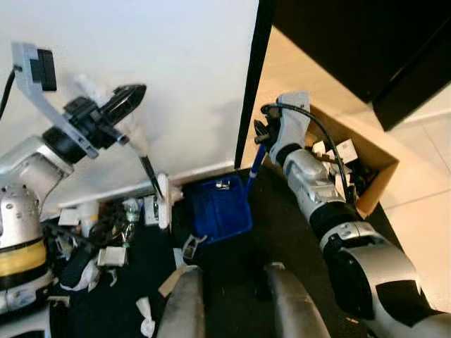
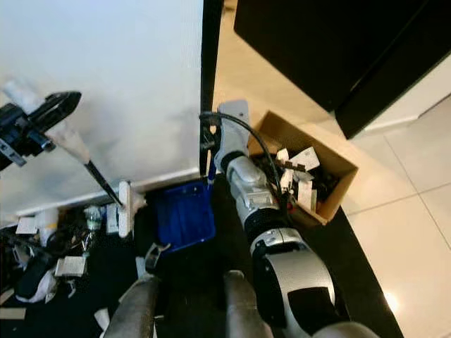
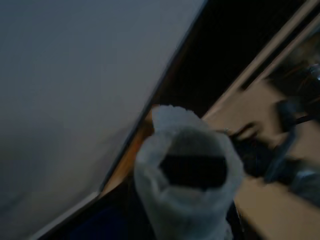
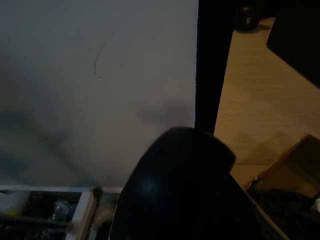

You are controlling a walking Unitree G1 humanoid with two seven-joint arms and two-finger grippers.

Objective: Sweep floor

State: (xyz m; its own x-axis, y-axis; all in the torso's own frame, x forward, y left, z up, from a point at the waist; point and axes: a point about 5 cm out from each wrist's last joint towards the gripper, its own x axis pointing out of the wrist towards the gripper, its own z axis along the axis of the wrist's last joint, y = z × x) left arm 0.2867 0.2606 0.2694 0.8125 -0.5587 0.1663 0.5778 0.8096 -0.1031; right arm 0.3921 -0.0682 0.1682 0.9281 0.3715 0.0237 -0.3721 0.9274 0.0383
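From the head views, the left gripper [image 1: 125,105] is clamped on the white grip of a broom [image 1: 144,162] whose dark shaft slants down from the jaws to its white head on the dark floor [image 1: 232,260] beside scattered litter [image 1: 106,239]. The raised, bent right arm's gripper [image 1: 262,134] clasps the blue dustpan [image 1: 220,206] handle, the pan lying below the jaws against the white wall [image 1: 176,63], a cardboard box [image 1: 366,165] beside that forearm. The left wrist view looks down the broom's hollow white handle end [image 3: 187,190]; the right wrist view is dark, so those jaws cannot be judged there.

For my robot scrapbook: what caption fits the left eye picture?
Left gripper holds a broom, right gripper a blue dustpan, beside floor litter.
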